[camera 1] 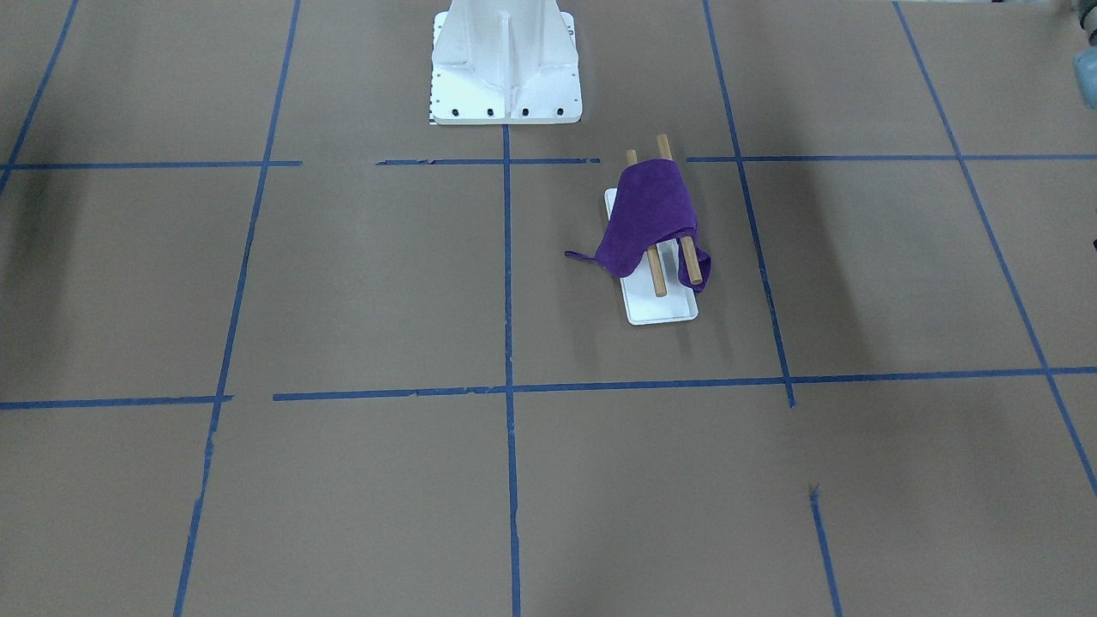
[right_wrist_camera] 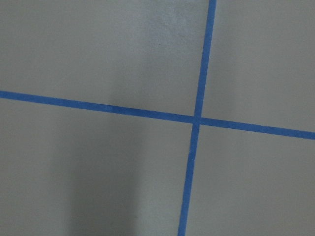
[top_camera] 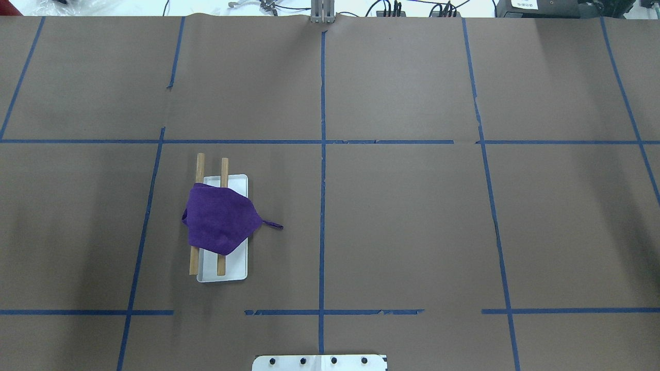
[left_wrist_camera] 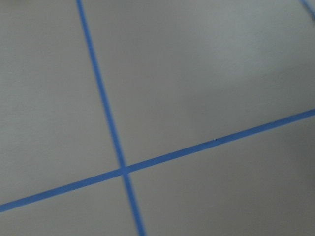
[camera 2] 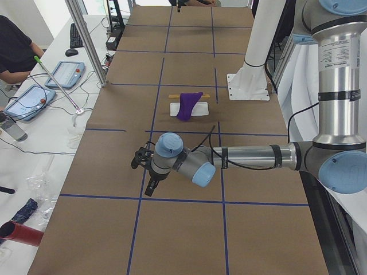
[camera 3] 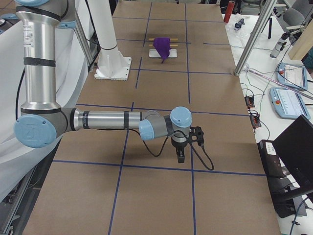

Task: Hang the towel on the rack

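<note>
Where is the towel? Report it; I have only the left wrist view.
Observer: The towel is draped over both rods of the rack.
Operator: Give me its loose ends.
Observer: A thin loop sticks out sideways past the rack's base.
Operator: Now the left tool.
Observer: The left tool hangs over the table, well apart from the rack; open or shut, I cannot tell.

The brown table (top_camera: 402, 226) is being divided into a grid by blue tape lines (top_camera: 323, 206); a white side bench (camera 2: 34, 146) is being occupied by tablets (camera 2: 66, 74).
</note>
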Controlling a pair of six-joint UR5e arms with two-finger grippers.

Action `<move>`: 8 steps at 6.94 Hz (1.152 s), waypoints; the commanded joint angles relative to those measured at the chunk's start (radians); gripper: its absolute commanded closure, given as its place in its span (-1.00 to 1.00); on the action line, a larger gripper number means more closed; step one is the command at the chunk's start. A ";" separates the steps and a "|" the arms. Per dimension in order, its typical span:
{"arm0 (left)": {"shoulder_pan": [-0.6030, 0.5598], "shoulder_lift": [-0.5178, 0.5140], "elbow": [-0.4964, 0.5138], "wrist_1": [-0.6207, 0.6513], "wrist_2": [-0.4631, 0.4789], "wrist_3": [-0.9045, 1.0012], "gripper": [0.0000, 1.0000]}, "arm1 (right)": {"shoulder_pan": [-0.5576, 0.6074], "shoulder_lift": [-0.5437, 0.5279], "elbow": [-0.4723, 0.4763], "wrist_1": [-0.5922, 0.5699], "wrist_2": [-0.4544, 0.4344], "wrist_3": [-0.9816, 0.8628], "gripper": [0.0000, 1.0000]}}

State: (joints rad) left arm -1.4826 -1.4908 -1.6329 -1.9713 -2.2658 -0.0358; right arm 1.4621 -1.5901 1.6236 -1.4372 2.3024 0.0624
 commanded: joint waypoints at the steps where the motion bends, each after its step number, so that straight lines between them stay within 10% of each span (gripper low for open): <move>1: -0.073 -0.069 -0.108 0.513 -0.030 0.164 -1.00 | 0.047 0.044 -0.004 -0.176 0.000 -0.145 -1.00; 8: -0.073 -0.005 -0.091 0.332 -0.118 0.154 -1.00 | 0.050 0.007 0.004 -0.184 0.020 -0.144 -1.00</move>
State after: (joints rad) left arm -1.5562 -1.4965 -1.7281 -1.6209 -2.3842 0.1212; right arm 1.5124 -1.5729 1.6316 -1.6232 2.3303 -0.0760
